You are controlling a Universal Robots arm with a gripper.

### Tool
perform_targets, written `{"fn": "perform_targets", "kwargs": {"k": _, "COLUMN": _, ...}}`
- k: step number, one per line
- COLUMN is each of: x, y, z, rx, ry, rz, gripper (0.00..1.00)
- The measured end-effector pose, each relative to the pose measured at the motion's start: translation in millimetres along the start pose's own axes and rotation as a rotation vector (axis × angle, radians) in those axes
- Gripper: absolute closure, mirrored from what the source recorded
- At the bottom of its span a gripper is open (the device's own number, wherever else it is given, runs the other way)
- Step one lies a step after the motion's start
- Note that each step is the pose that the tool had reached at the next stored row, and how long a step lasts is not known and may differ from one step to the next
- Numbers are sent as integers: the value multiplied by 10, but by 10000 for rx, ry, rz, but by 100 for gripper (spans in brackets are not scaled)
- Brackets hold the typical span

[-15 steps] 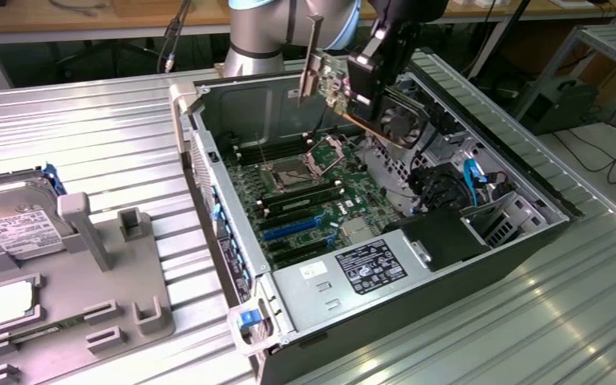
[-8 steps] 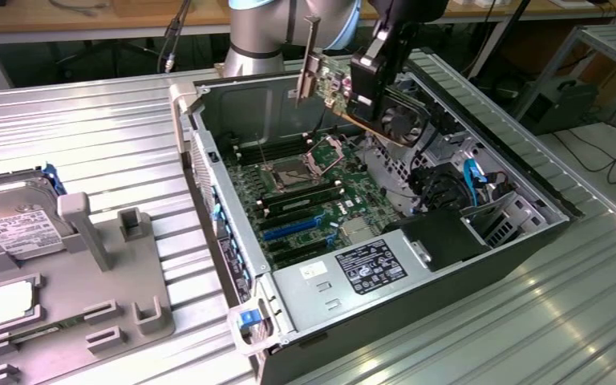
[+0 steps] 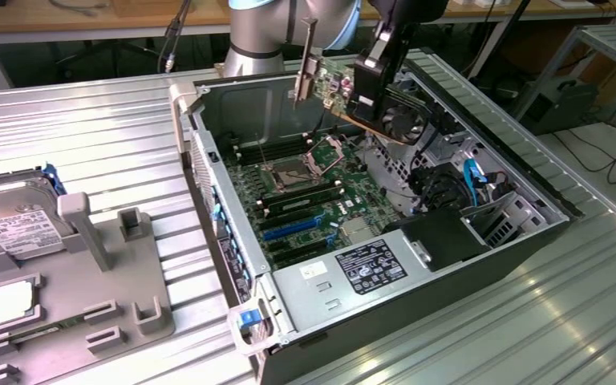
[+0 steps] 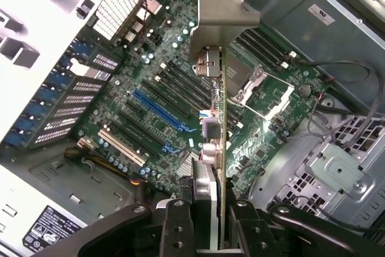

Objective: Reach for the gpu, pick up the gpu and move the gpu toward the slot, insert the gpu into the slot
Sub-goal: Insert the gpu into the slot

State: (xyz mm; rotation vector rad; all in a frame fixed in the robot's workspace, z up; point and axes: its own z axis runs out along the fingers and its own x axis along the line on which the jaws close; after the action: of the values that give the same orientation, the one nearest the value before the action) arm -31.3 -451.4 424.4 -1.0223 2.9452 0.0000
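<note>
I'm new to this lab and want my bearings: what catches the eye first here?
The black gripper holds a thin dark graphics card with a silvery metal bracket above the open grey metal computer case. On the green motherboard inside lies a long bright-blue plastic slot, empty. A boxy silver hard drive with a white label sits at the exterior view's left.

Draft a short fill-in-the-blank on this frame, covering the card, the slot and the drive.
1. The gpu is held in the air by the ____.
2. The slot on the motherboard is coloured ____.
3. The slot has ____ card seated in it.
4. The hard drive lies ____ the computer case.
Missing words: gripper; blue; no; outside.
</note>
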Motion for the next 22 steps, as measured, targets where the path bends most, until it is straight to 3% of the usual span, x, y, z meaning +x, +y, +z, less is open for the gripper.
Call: {"fn": "perform_targets", "kwargs": {"k": 22, "x": 0, "y": 0, "z": 0, "rx": -49, "ry": -17, "rz": -2148, "gripper": 72}}
